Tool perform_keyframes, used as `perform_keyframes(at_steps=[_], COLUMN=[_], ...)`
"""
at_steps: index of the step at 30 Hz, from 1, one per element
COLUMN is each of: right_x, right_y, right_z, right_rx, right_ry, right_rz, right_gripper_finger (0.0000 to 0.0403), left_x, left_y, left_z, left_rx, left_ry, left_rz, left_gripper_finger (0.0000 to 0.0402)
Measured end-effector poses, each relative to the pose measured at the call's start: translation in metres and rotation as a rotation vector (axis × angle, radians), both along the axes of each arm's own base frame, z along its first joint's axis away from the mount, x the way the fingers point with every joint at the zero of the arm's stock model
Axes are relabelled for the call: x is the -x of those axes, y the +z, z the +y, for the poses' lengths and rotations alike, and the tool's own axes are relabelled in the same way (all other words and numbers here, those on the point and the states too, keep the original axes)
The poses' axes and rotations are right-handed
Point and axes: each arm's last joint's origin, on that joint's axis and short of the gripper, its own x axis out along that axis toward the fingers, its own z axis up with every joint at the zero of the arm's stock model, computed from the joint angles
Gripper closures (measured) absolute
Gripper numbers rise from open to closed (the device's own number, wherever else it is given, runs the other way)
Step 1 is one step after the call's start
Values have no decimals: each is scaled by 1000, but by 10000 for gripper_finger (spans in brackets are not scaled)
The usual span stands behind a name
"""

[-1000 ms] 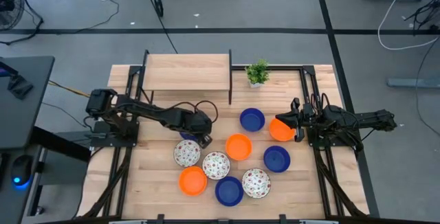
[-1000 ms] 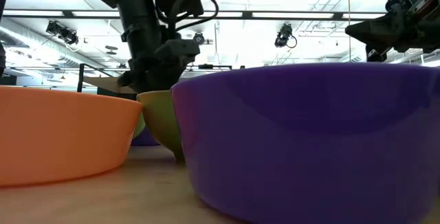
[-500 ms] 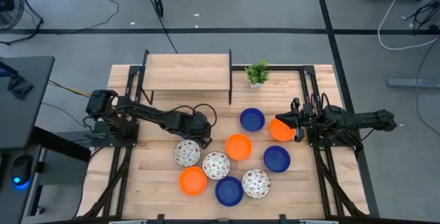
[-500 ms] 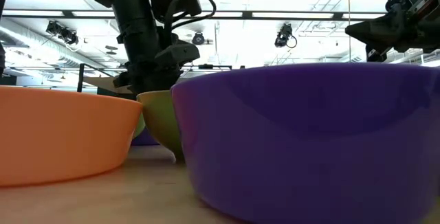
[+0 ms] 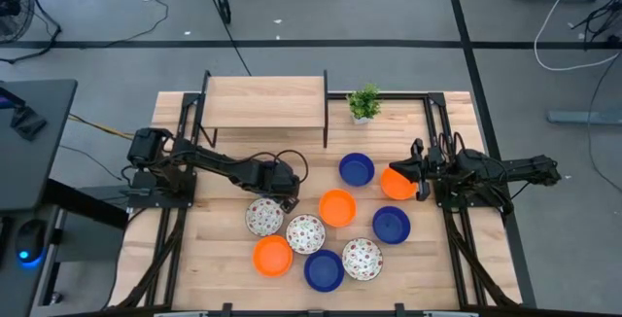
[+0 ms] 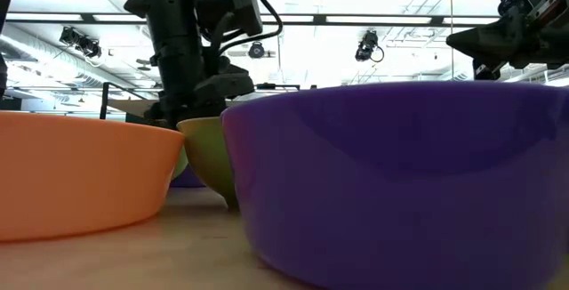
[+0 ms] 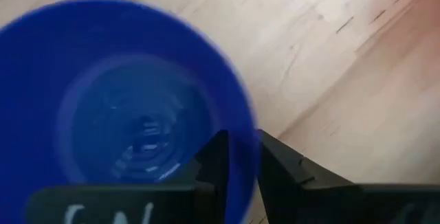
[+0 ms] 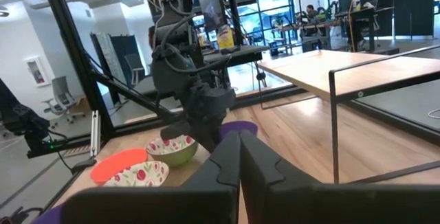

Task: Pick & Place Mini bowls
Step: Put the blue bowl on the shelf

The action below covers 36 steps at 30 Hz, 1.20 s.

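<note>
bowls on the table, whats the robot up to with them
The left gripper is down on a blue bowl, its fingers either side of the rim. The right gripper is shut, at the table's right side beside an orange bowl; it does not hold that bowl. Eight more small bowls sit loose on the wooden table.

Left tool [image 7: 237, 162] narrowed onto blue bowl [image 7: 103, 100]
</note>
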Motion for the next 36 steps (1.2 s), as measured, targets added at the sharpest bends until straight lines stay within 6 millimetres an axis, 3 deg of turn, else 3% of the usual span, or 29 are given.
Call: perform_keyframes(at_steps=[6, 11, 15, 23, 28, 36], right_x=[0, 0, 0, 0, 0, 0], right_y=[0, 0, 0, 0, 0, 0], right_z=[0, 0, 0, 0, 0, 0], right_rx=[0, 0, 0, 0, 0, 0], right_ry=[0, 0, 0, 0, 0, 0], right_rz=[2, 2, 1, 2, 1, 2], right_gripper_finger=[397, 397, 397, 397, 397, 397], left_x=[0, -9, -18, -38, -42, -32], left_y=[4, 23, 59, 158, 194, 191], left_z=[-2, -6, -8, 1, 45, 140], left_rx=[-29, -38, -45, -199, -385, -474], left_ry=[-85, -218, -348, -564, -589, -590], left_rz=[10, 21, -26, -256, -285, -202], left_gripper_finger=[390, 391, 395, 396, 396, 395])
